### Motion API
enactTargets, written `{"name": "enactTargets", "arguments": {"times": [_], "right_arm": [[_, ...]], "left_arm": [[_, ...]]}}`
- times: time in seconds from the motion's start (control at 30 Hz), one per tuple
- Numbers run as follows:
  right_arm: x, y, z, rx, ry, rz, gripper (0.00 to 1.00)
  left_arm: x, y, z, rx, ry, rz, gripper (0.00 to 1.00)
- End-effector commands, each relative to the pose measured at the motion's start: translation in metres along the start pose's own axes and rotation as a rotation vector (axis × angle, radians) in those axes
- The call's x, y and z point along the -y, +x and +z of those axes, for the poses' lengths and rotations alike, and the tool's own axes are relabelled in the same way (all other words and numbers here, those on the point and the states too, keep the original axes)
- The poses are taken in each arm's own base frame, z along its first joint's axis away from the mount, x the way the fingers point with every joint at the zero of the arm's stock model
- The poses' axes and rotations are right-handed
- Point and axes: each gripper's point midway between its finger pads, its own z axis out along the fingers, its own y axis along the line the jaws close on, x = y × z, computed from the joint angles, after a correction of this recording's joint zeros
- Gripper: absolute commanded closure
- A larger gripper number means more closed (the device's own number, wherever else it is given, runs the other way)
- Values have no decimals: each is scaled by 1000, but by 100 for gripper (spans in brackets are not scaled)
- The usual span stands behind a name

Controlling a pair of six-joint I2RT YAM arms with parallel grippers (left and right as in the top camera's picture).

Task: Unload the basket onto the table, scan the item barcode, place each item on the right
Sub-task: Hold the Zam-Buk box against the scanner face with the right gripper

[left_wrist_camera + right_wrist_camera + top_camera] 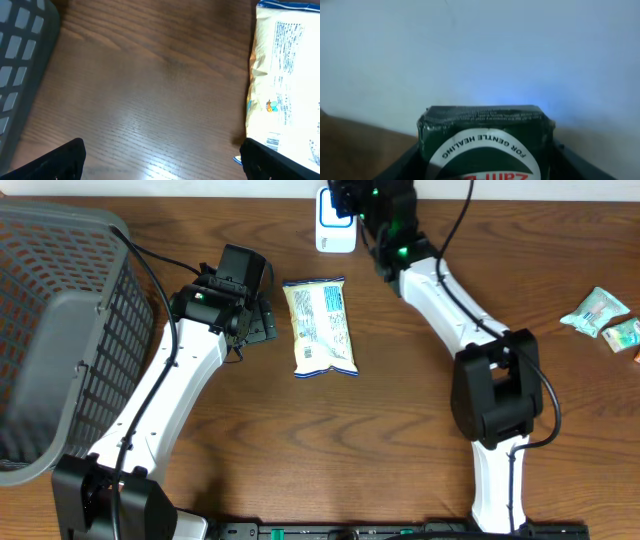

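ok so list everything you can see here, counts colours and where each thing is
basket: one, grey, left edge of the table
snack packet: one, yellow and white with blue ends, flat in the middle of the table
scanner: one, white, far edge of the table, near the centre
green box: one, dark green with a white label, held up at the scanner
small packets: two, mostly teal and white, right edge of the table
table: one, brown wood, under everything
left end effector: one, black, open, just left of the snack packet
right end effector: one, black, shut on the green box, at the scanner
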Motion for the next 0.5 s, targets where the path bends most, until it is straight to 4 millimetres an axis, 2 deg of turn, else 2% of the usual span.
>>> {"name": "enactTargets", "arguments": {"times": [0.0, 0.3, 0.47], "right_arm": [[11, 19, 13, 20, 77, 13, 55], [17, 45, 35, 105, 61, 16, 61], [17, 44, 48, 121, 59, 11, 60]], "left_arm": [[-4, -2, -4, 14, -12, 3, 2], [-4, -2, -4, 14, -12, 3, 2], [-4, -2, -4, 14, -12, 3, 2]]}}
